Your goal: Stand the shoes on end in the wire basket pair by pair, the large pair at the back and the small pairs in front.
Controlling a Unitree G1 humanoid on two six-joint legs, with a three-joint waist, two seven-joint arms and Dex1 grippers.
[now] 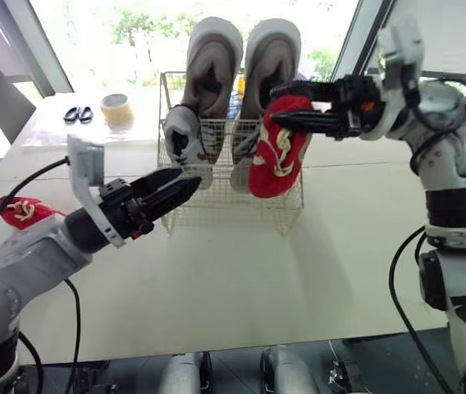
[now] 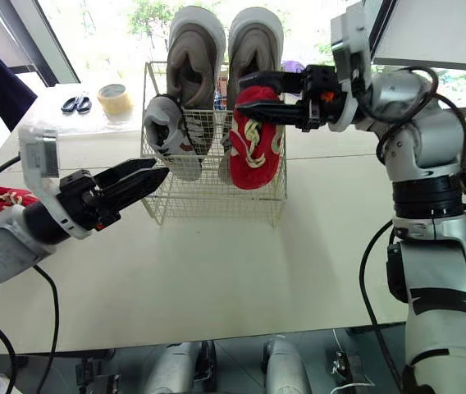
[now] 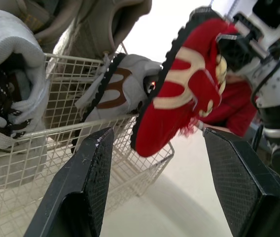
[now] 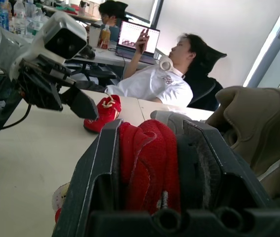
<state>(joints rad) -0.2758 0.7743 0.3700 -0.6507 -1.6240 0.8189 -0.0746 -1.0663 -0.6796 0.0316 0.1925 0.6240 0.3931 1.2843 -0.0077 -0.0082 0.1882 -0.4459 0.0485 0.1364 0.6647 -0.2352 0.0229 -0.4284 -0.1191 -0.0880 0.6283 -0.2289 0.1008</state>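
Right claw point(image 1: 274, 103) is clamped on the red fabric shoe with cream laces point(image 1: 278, 152), dangling toe-down over the white wire basket's point(image 1: 217, 209) front-right corner, while the left claw point(image 1: 185, 182) is half open out front.

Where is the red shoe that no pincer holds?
The loose red shoe lies on the table at the robot's far left, to the left of the left pincer and well apart from the basket.
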